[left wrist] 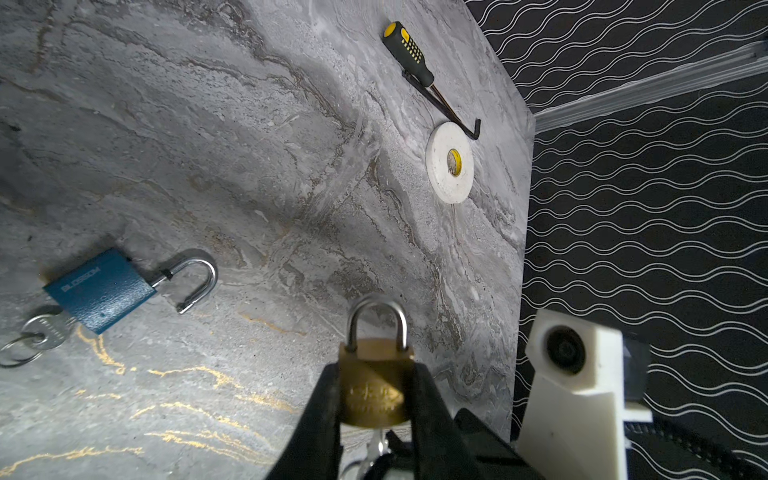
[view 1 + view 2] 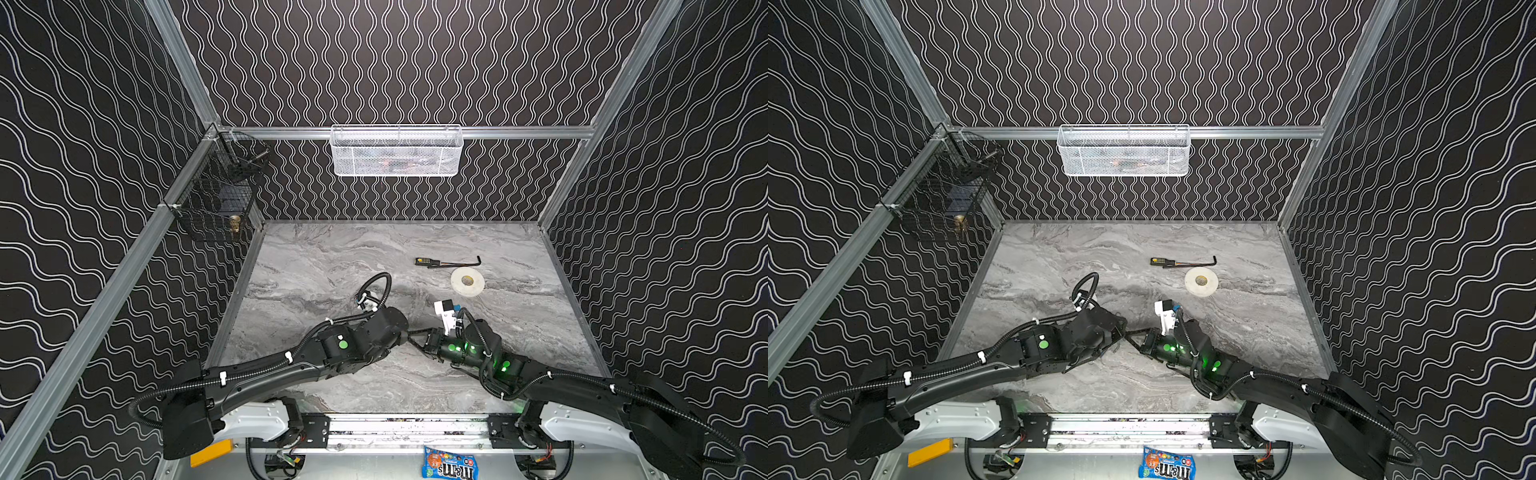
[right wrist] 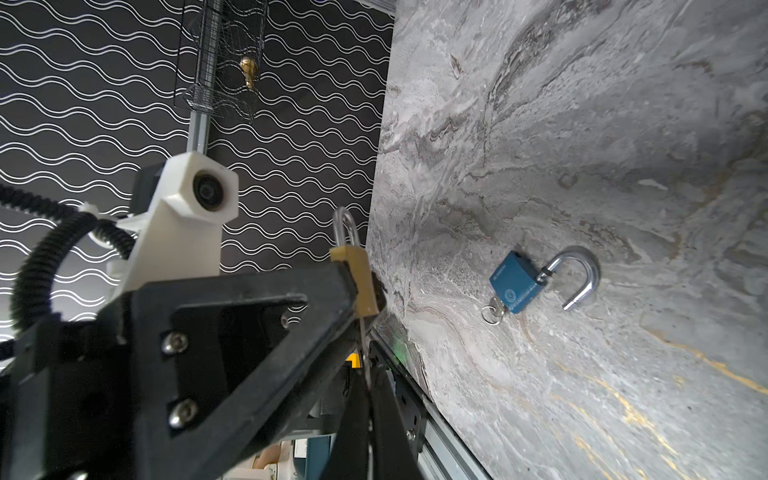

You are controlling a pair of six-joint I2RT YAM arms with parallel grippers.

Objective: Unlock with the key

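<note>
My left gripper (image 1: 376, 374) is shut on the body of a small brass padlock (image 1: 374, 395), held above the table with its steel shackle closed. A silver key (image 3: 364, 345) sticks into the lock's underside, and my right gripper (image 3: 366, 384) is shut on that key. In both top views the two grippers meet nose to nose at the table's front middle, left gripper (image 2: 404, 335) against right gripper (image 2: 416, 342); the lock is barely visible there. The right wrist view shows the brass padlock (image 3: 360, 278) edge-on between the left fingers (image 3: 257, 299).
A blue padlock (image 1: 99, 289) lies on the marble with its shackle open and a ringed key (image 1: 43, 332) in it. A screwdriver (image 2: 428, 262), hex key (image 2: 463, 263) and white tape roll (image 2: 467, 281) lie farther back. A white basket (image 2: 397, 151) and black wire basket (image 2: 216, 191) hang on the walls.
</note>
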